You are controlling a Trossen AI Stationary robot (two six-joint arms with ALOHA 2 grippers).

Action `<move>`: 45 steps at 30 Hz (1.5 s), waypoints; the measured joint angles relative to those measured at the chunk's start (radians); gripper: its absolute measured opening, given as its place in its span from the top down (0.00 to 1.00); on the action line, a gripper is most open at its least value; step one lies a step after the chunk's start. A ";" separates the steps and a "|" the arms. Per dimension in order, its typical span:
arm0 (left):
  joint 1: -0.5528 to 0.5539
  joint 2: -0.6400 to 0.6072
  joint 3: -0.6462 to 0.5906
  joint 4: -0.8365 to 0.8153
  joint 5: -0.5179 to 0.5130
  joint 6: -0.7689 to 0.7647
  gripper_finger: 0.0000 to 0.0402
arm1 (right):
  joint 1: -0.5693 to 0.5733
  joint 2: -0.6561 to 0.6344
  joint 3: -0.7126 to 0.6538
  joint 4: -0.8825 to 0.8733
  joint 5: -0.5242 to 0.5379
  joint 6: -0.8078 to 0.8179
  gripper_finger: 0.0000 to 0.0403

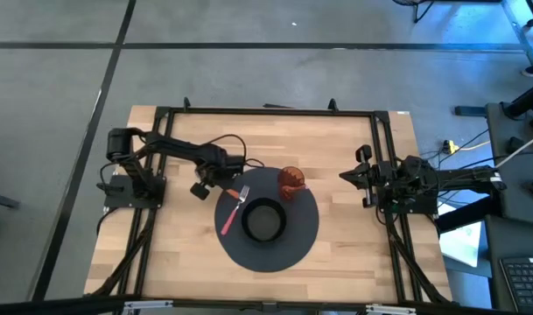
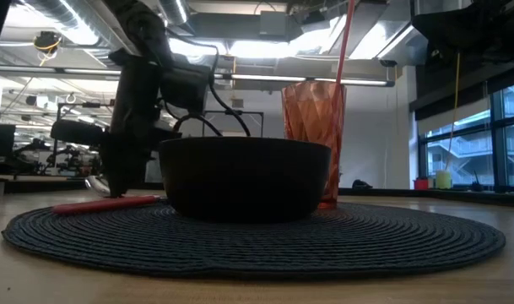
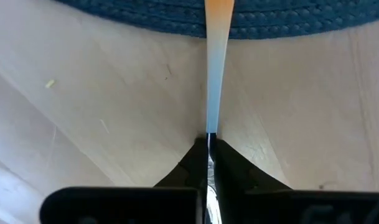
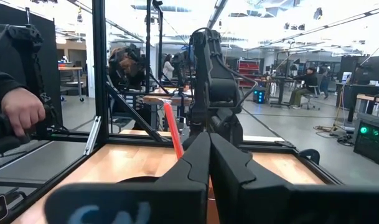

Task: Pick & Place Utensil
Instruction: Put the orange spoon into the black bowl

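A utensil with a pink handle (image 1: 228,217) and a silver end lies slanted across the left part of a round dark placemat (image 1: 292,249). My left gripper (image 1: 238,186) stands beside it, pointing down, and is shut on another utensil with an orange-ended handle. In the low view the pink handle (image 2: 105,203) lies low along the placemat (image 2: 324,241), left of a black bowl (image 2: 244,177). The bowl (image 1: 264,220) stands on the middle of the placemat. My right gripper (image 1: 345,176) is shut and empty at the table's right side. My left gripper pinches the orange-ended utensil between its two fingertips (image 3: 229,158), coming from above and pointing down. The utensil runs on from the fingers toward the placemat (image 3: 145,18). The other utensil's pink handle lies low on the placemat, about level.
An orange faceted cup (image 1: 291,181) with a red stick in it (image 2: 347,42) stands on the placemat's far part, next to the bowl. Black frame rails (image 1: 266,111) run round the table. A person's hand (image 4: 21,112) shows beyond the table's near side.
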 joint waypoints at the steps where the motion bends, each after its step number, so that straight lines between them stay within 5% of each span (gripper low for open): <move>1: 0.000 -0.013 -0.003 -0.001 0.010 -0.006 0.99 | 0.000 0.000 0.000 0.000 0.000 0.000 0.98; 18: -0.002 -0.274 0.000 0.021 0.012 -0.114 0.99 | 0.000 0.000 0.000 0.003 0.000 -0.003 0.98; 30: -0.064 -0.459 0.002 0.347 0.189 -0.213 0.99 | 0.000 0.000 0.000 0.006 0.000 0.023 0.98; 38: -0.141 -0.463 0.003 0.620 0.346 -0.313 0.99 | 0.000 0.000 0.000 0.012 0.000 0.037 0.98; 45: -0.192 -0.435 0.004 0.918 0.340 -0.395 0.99 | 0.000 0.000 0.000 0.019 0.000 0.045 0.98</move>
